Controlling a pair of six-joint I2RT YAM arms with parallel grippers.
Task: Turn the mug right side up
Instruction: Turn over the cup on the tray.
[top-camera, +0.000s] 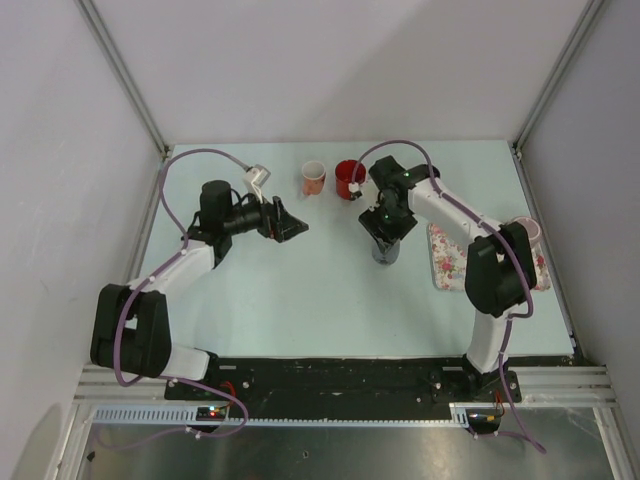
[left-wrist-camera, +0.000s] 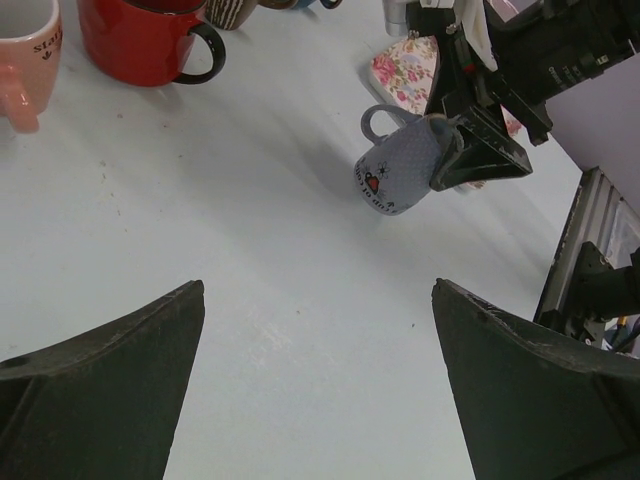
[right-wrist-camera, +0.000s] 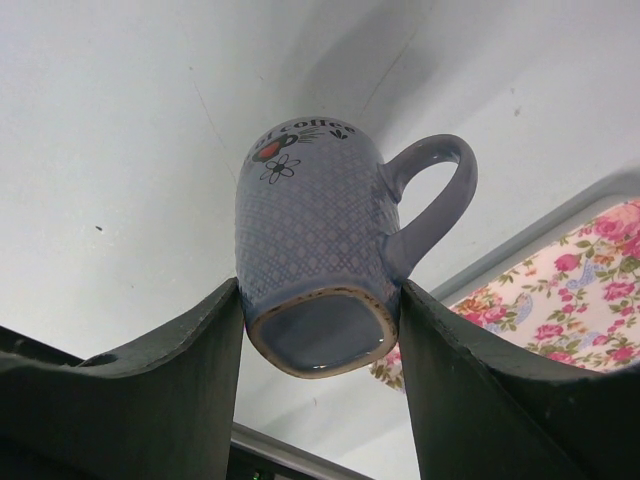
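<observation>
A pale blue desk (top-camera: 320, 300) sits enclosed by 3 plain white walls (top-camera: 340, 60). 2 grey metal posts (top-camera: 123, 72) rise from its far corners. A silver metal rail (top-camera: 560, 385) runs along its near edge.

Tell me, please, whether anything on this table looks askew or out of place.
The blue-grey mug is the odd one: the right gripper clamps it by its base end, tilted, mouth pointing down toward the table, while the pink mug and red mug stand upright. Nothing looks spilled or broken.
</observation>
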